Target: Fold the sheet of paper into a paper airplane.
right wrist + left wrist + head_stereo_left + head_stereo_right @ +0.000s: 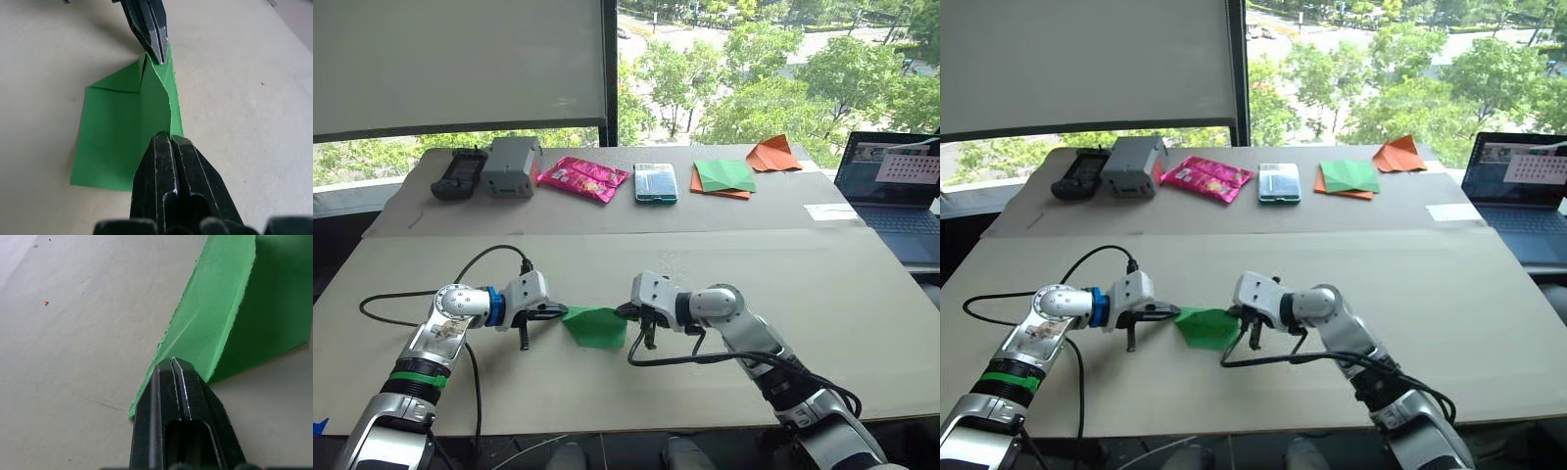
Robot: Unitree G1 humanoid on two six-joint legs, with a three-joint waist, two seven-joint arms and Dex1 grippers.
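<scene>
left wrist: my left gripper (171, 363) has its fingers pressed together on the near corner of the sheet of paper (230, 318). Paper runs away from the tips; one flap is raised along a crease over a darker layer below. Table (63, 333) under it is bare cardboard-coloured board.
right wrist: my right gripper (168, 139) is clamped on the opposite end of the same raised flap. Left gripper's tips come in from the far side, pinching the other end of that edge. One small corner fold visible by the far end; apart from the raised flap, the rest of the sheet lies flat on the table.
head, left eye: both arms meet at the table's front middle, sheet between them and touching both. Left gripper on its left point, right on its right edge.
head, right eye: same layout. Along the back edge: black controller (1076, 173), grey box (1133, 165), pink snack packet (1205, 177), clear case (1279, 182), green-and-orange paper stack (1347, 178), orange paper shape (1398, 154). Laptop (1518, 191) far right.
progress: early-to-mid, my read. A long fold and a corner crease are in; no pointed nose or wings yet.
left to do: flatten this flap, mirror it on the other side, form the wings. Both grips are near the edge, so slip or tear is the risk.
</scene>
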